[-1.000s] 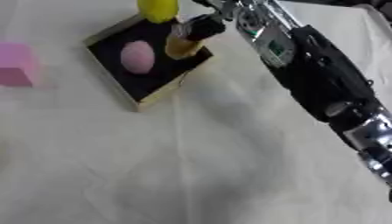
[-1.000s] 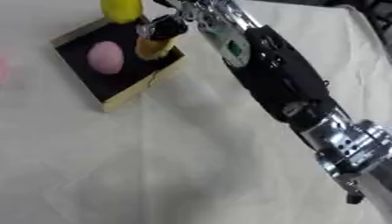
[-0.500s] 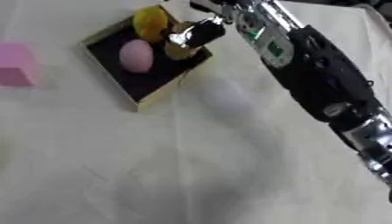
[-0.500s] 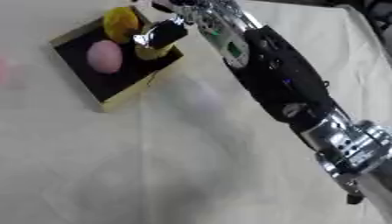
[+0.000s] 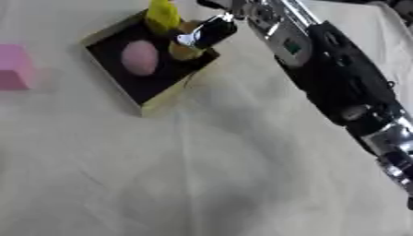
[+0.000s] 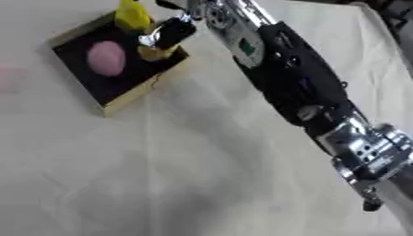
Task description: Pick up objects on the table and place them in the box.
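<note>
Sitting at the table's far left edge, a pink block [image 5: 14,67] shows in the left eye view only; the right eye view gives just a faint pink blur there. Next comes the shallow black-lined box with tan walls [image 5: 165,102], near the far edge. Inside lie a pink egg-shaped object [image 5: 139,57], a yellow object [image 5: 162,14] at the far corner, and a small orange-yellow object [image 5: 184,50]. Over that last one the robot's right hand [image 5: 208,32] reaches, fingers on it; whether they grip it I cannot tell.

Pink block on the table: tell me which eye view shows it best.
The left eye view: the pink block sits plainly at the left edge, apart from the box. The right eye view catches only a faint pink blur at its left edge.
</note>
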Controlling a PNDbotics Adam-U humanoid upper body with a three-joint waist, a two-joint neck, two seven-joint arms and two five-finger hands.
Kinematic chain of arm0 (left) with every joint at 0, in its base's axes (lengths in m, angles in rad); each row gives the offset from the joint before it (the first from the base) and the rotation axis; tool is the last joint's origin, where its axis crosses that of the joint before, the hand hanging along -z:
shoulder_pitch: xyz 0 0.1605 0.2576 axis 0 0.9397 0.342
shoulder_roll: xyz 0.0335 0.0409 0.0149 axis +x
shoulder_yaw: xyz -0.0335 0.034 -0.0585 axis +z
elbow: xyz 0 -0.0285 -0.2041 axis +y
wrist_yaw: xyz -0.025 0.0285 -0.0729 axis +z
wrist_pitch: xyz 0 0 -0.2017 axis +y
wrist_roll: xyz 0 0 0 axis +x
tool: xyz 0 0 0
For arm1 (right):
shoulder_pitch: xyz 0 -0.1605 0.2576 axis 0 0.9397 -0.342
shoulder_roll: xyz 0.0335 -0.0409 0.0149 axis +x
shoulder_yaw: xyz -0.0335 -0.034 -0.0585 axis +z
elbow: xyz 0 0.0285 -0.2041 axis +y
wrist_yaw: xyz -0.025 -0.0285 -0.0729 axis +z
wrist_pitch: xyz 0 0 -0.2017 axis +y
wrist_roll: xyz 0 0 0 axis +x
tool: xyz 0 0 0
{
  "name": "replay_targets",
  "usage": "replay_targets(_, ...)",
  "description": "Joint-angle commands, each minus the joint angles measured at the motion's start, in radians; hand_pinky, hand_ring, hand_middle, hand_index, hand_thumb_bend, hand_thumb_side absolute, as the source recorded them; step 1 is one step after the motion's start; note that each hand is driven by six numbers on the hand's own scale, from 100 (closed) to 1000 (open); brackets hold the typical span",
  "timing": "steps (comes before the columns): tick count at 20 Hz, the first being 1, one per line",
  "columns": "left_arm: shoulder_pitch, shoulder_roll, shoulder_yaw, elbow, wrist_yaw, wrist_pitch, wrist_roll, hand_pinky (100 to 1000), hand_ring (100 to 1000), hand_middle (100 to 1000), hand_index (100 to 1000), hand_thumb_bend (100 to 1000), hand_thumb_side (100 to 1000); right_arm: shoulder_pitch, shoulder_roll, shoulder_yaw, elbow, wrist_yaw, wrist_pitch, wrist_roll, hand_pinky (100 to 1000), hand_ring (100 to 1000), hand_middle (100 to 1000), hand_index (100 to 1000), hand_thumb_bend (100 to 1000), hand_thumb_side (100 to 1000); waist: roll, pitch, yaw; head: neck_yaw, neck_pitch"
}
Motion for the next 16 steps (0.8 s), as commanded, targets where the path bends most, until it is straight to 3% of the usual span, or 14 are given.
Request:
replay_targets(1, 0.004, 0.022, 0.005, -0.015, 0.006, 0.002, 0.003, 693, 732, 604, 787, 100, 593, -0.009, -0.034, -0.021, -0.065, -0.060, 0.021, -0.004, 950, 951, 782, 944, 100, 392, 0.015, -0.056, -0.010, 0.006, 0.017)
replay_targets(3, 0.012, 0.024, 0.008, -0.015, 0.005, 0.002, 0.007, 693, 732, 605, 787, 100, 593, 0.004, -0.061, -0.036, -0.141, -0.127, 0.050, -0.022, 944, 944, 777, 941, 100, 351, 0.021, -0.067, -0.021, 0.013, 0.027)
replay_targets(5, 0.020, 0.027, 0.013, -0.015, 0.002, 0.000, 0.012, 693, 732, 605, 787, 100, 592, 0.036, -0.109, -0.052, -0.259, -0.214, 0.086, -0.056, 920, 917, 765, 941, 100, 256, 0.027, -0.077, -0.033, 0.025, 0.035)
replay_targets(9, 0.036, 0.040, 0.020, -0.015, -0.007, -0.004, 0.028, 692, 732, 603, 786, 100, 588, 0.180, -0.248, -0.094, -0.565, -0.385, 0.159, -0.161, 916, 909, 766, 928, 100, 162, 0.038, -0.088, -0.053, 0.051, 0.040)
replay_targets(11, 0.044, 0.051, 0.022, -0.015, -0.014, -0.007, 0.034, 692, 732, 601, 783, 100, 585, 0.237, -0.288, -0.123, -0.610, -0.487, 0.119, -0.225, 919, 908, 752, 911, 100, 154, 0.044, -0.093, -0.060, 0.063, 0.042)
replay_targets(16, 0.075, 0.085, 0.035, -0.015, -0.040, -0.008, 0.057, 690, 733, 599, 781, 100, 579, 0.366, -0.374, -0.208, -0.624, -0.672, -0.036, -0.351, 914, 880, 720, 872, 100, 286, 0.062, -0.100, -0.087, 0.114, 0.041)
